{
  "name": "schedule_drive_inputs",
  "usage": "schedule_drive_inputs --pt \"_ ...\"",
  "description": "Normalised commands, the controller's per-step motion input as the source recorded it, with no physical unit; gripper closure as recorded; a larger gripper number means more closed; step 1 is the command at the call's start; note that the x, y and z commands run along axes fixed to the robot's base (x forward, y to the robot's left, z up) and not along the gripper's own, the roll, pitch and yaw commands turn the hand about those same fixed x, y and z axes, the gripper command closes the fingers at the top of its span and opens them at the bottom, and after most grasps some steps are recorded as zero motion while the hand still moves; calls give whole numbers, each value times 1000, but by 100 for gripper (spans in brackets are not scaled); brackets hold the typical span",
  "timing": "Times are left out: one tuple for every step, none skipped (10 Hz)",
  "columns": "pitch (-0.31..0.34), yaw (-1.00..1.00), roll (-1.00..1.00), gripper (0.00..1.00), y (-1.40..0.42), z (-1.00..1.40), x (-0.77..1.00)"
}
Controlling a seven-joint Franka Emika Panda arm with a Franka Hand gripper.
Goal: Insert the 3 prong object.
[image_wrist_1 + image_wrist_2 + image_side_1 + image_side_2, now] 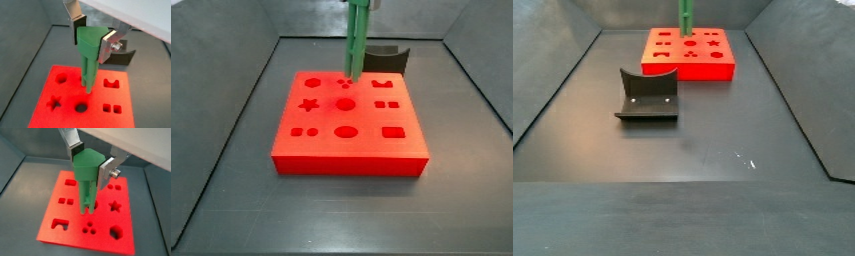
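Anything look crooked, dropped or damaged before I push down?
Nothing stands out. The gripper holds the 3 prong object upright over the red block, tip in the air above its top face. The dark curved holder stands apart on the floor.

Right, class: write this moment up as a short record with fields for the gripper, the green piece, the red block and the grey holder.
gripper: shut on the green bar, above the red block
green bar: upright, prongs in the air above the block's top face, in no hole
red block: flat on the floor, top face full of shaped holes
grey holder: curved, on the floor apart from the block, holding nothing
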Motion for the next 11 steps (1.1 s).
schedule_drive_inputs --pt "0 -491 -49 100 494 -134 223" --pt "0 -257 -69 100 709 -86 169" --pt "0 -314 -117 100 606 -57 317" --pt "0 -669 -89 100 263 0 114" --pt "0 -1000 0 100 0 0 0" --pt "0 -1000 0 100 0 0 0" --pt "0 -760 -7 100 -26 -69 -146" --pt "-41 -143 -53 100 0 -97 -289" --pt "-99 131 -96 100 -20 -149 -277" --pt "-33 411 0 100 -160 -43 -69" --pt "-17 594 0 100 -206 0 0"
